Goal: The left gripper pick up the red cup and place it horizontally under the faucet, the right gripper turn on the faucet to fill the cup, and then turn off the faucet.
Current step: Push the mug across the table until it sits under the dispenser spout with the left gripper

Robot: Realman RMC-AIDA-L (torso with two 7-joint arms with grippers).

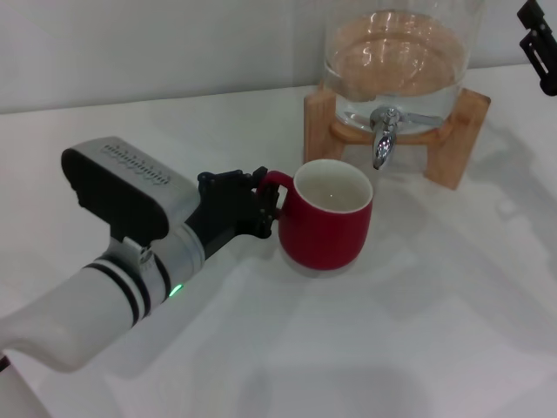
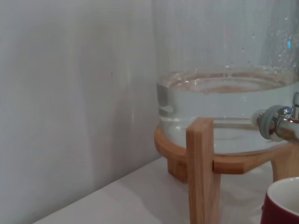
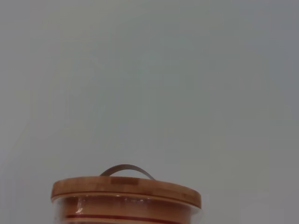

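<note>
- The left gripper (image 1: 261, 207) has its jaws closed on the loop handle of the red cup (image 1: 326, 228).
- The red cup stands upright on the white desk (image 1: 418, 331), just in front of the faucet (image 1: 384, 138), a little to its left.
- The right gripper (image 1: 541, 45) is at the upper right edge, beside the glass dispenser (image 1: 396, 61); I cannot tell the state of its jaws.

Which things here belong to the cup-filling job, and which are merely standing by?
Job: red cup, upright, gripped at its handle by the left gripper; faucet; glass dispenser; right gripper, raised at the far right edge.

Standing by: wooden stand, bamboo lid.
</note>
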